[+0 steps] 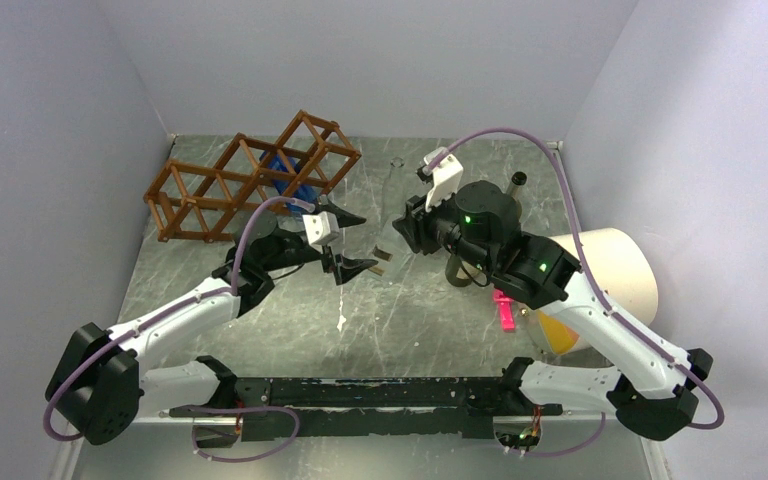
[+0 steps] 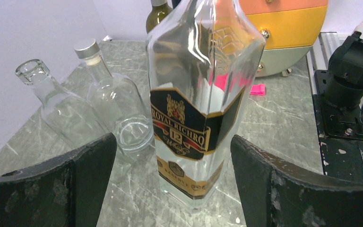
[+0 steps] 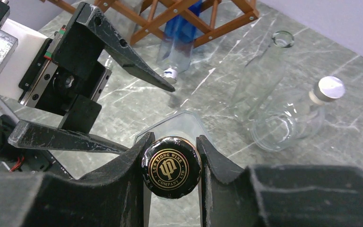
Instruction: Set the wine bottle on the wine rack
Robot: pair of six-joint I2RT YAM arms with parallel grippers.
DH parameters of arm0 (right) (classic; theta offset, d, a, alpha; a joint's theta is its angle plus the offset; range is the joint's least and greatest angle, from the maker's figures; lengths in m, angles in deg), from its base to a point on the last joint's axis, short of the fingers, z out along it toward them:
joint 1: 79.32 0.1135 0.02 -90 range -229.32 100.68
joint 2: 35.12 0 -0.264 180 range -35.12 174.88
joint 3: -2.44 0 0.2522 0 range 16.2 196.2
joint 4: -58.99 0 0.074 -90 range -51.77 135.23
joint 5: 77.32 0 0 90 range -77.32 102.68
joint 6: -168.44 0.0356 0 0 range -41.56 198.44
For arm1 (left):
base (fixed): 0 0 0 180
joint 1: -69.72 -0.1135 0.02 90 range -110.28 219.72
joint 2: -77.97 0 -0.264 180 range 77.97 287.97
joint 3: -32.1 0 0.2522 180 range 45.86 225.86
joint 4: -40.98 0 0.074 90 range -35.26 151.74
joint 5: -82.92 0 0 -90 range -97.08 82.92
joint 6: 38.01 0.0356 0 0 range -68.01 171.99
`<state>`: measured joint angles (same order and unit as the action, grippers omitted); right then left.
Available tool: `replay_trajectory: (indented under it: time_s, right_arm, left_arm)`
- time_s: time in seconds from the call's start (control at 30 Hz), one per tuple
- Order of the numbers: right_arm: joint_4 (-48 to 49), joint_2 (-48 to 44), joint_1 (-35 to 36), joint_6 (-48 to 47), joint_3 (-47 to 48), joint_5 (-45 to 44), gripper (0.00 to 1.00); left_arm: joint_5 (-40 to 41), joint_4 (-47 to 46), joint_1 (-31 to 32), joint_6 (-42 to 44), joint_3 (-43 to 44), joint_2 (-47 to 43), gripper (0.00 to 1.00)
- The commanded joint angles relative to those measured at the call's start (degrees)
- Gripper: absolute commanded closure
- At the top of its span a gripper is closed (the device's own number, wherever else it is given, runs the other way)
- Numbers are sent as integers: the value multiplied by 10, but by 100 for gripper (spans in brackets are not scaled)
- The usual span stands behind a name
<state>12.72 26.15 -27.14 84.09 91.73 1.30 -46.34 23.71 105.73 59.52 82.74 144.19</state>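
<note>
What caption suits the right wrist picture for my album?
Right pincer shut on the wine bottle by its black cap, left pincer open alongside, wine rack behind.

Neck of the labelled clear bottle point(image 2: 189, 118) beyond the top edge; olive bottle point(image 2: 155, 18) behind, mostly hidden.

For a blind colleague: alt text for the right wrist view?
The right gripper grips the black cap of the wine bottle. Beyond, the left gripper is open; a blue bottle lies in the wine rack; two clear bottles stand at right.
</note>
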Motion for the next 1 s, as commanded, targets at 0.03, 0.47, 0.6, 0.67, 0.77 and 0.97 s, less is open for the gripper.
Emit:
replay_trajectory:
  time_s: [0.03, 0.47, 0.6, 0.67, 0.77, 0.97]
  right_arm:
    - [81, 8, -1, 0, 52, 55, 100]
    - [60, 29, -5, -63, 109, 186, 100]
    - [65, 28, -9, -67, 115, 205, 100]
    - [70, 21, -11, -68, 116, 210, 100]
    - [77, 11, -12, -68, 114, 220, 100]
    - [78, 1, -12, -68, 115, 231, 100]
  left_arm:
    - [-36, -6, 6, 26, -6, -5, 6]
    - [-170, 14, 9, -15, 23, 21, 6]
    - [-200, 26, 8, -1, 23, 8, 6]
    - [-199, 35, 9, 10, 25, 4, 5]
    - [-210, 37, 9, 8, 30, 1, 20]
    - [-215, 47, 9, 12, 37, -7, 31]
